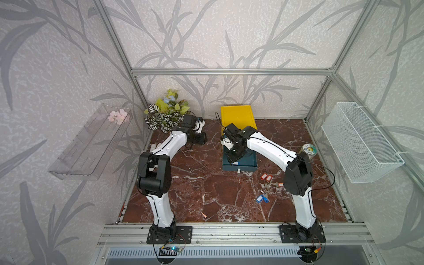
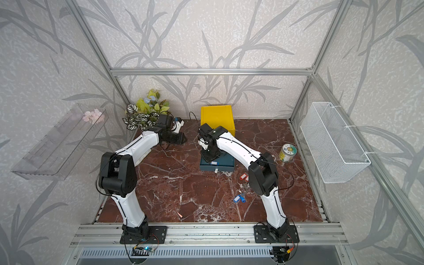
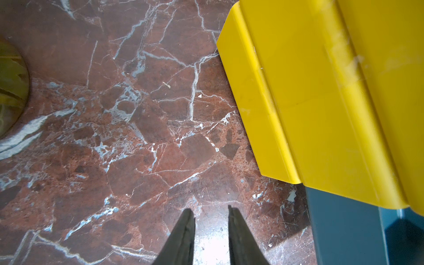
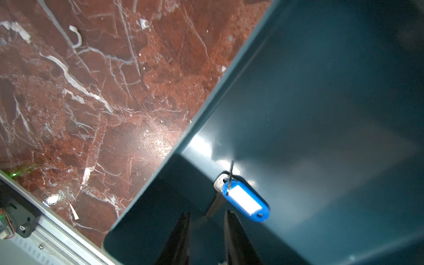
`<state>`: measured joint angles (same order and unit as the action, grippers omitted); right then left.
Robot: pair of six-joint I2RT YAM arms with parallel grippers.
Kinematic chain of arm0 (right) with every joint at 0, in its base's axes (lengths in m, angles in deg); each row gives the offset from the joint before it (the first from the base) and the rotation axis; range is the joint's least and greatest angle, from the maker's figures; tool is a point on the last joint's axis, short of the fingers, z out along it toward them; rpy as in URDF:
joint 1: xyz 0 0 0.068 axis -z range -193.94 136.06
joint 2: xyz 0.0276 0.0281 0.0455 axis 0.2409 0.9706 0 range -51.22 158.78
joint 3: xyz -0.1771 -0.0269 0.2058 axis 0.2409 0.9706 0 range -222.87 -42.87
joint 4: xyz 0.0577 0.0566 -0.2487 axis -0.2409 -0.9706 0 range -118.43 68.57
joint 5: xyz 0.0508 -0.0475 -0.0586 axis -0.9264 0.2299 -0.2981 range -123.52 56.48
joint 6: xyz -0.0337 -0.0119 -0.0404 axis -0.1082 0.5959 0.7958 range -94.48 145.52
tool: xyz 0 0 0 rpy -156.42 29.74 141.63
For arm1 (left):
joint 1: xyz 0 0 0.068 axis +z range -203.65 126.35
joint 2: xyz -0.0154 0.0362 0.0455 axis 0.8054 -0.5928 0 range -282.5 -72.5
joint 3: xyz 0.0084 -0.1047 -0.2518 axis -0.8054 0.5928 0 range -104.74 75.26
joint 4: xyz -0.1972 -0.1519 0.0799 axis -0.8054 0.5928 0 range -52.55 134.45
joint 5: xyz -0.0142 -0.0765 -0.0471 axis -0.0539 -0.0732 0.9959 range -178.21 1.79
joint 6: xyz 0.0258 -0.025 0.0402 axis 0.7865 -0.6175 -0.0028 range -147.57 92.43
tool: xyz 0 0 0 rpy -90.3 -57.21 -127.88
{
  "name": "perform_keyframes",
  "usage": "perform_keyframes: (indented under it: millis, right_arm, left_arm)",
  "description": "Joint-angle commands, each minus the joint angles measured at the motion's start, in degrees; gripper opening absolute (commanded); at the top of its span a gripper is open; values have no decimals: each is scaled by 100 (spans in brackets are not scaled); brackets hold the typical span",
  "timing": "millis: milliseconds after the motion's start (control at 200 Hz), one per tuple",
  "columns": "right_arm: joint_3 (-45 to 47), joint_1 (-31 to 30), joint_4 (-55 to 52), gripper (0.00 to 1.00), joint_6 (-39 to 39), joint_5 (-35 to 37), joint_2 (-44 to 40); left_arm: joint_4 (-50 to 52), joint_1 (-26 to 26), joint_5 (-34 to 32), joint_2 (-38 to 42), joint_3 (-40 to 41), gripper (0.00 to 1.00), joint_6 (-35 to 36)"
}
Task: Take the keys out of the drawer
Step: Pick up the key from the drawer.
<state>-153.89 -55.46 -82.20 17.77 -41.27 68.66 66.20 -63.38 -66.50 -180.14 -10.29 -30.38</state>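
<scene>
Pickup of the blue-tagged key (image 4: 245,200) from the drawer (image 1: 250,167): the step in hand, as we judge it.

Left end effector (image 3: 211,211): released, jaws parted and empty over bare worktop (image 1: 195,183), beside the yellow cabinet (image 1: 237,114). We would leave it parked there, clear of the drawer.

Right end effector (image 4: 207,214): also released, jaws parted and empty, over the open drawer near a front corner. The key's metal blade points toward the gap and its tag lies just beyond the tips. For a clean pickup we would:
- advance a little so the jaws straddle the tag's narrow width;
- lower until the tips nearly meet the drawer floor;
- close, then lift straight up before crossing the wall.

Risk, in our view: a thin, flat key on a smooth floor may slide toward the corner, and the nearby wall limits jaw room.

Count, left to right:
- clear wall shelf (image 1: 75,158): one, bearing one pink flower sprig (image 1: 118,115)
- plant (image 1: 165,114): one
- arms: two
- yellow cabinet: one
- drawer: one, pulled out
- keys in the drawer: one, blue tag
- keys on the worktop, right of the drawer:
  - red-orange tags (image 1: 263,176): two plain, with perhaps a third half hidden by the right arm
  - blue tags (image 1: 259,199): two
- tin (image 1: 308,150): one
- wire basket (image 1: 362,142): one
</scene>
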Motion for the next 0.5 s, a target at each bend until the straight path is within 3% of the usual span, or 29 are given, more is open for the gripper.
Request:
perform_keyframes:
  millis: [0, 495]
  right_arm:
    - [-200, 25, 59, 30, -86, 151, 8]
    - [-1, 91, 131, 30, -179, 285, 199]
  left_arm:
    - [2, -28, 74, 184, -161, 29, -18]
    - [173, -19, 158, 93, -297, 29, 44]
